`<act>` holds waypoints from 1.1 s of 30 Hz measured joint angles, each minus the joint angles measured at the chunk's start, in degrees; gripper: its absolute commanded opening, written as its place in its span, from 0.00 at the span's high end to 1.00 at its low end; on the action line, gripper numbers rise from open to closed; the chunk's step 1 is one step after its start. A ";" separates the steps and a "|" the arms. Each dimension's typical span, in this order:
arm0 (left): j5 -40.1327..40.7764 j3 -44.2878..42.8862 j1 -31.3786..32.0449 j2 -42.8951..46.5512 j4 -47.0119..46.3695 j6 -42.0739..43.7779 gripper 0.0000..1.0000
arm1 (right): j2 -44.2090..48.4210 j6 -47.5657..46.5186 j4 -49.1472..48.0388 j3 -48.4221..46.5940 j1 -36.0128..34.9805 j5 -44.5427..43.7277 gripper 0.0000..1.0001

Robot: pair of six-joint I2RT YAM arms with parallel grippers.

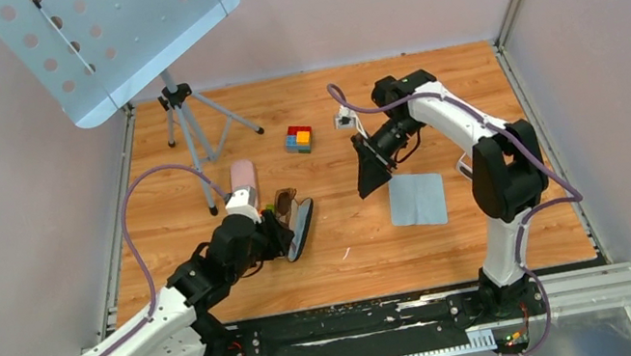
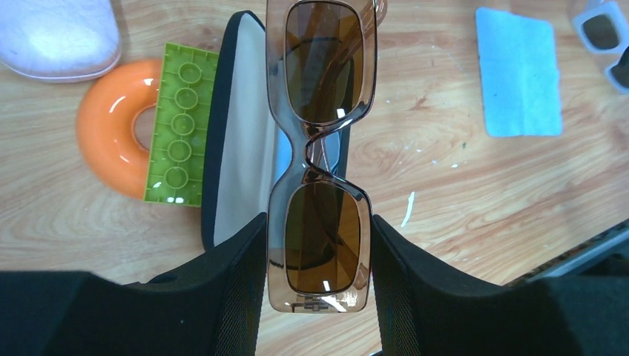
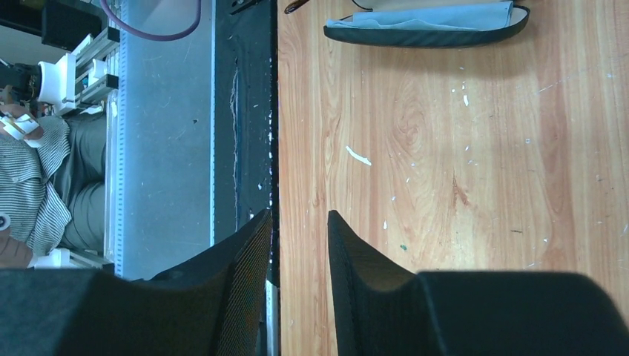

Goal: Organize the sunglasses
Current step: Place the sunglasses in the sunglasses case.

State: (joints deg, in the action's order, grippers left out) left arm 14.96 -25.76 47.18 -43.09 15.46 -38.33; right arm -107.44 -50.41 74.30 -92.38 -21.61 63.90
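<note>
The left hand (image 2: 317,222) pinches brown-lensed sunglasses (image 2: 323,81) above an open black oblong case (image 2: 237,148). The right hand (image 3: 299,215) is slightly spread, empty.

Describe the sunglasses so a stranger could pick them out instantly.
On the wooden table's left side, find the left gripper at the open black case. It holds the sunglasses: a translucent brown rectangular frame with brown lenses, unlike the white-framed pair farther off.

Wooden table (image 1: 356,264) carries a blue cloth (image 1: 418,199), colored cube (image 1: 299,138), tripod (image 1: 176,96), pink case (image 1: 242,176), open black case (image 1: 303,227), orange ring (image 2: 111,126), green brick (image 2: 180,126).
</note>
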 measured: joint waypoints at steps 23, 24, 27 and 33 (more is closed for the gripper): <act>-20.81 1.22 -15.54 -8.61 -5.49 5.62 0.68 | 7.69 24.13 -35.85 23.26 -9.51 -10.78 0.72; -21.27 1.22 -15.56 -9.35 -5.46 5.95 0.68 | 7.69 24.83 -36.94 23.76 -10.01 -11.30 0.72; -21.86 1.22 -15.56 -10.49 -5.57 6.43 0.68 | 7.65 26.21 -39.47 24.09 -12.07 -12.15 0.72; -22.53 1.22 -15.56 -12.00 -7.10 6.51 0.68 | 6.97 27.54 -42.58 24.09 -14.60 -12.55 0.72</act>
State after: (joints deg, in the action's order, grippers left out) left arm -7.57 -24.53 31.62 -55.09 8.36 -31.81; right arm -100.47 -22.87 31.73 -68.29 -36.21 51.35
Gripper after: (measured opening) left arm 0.511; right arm 0.285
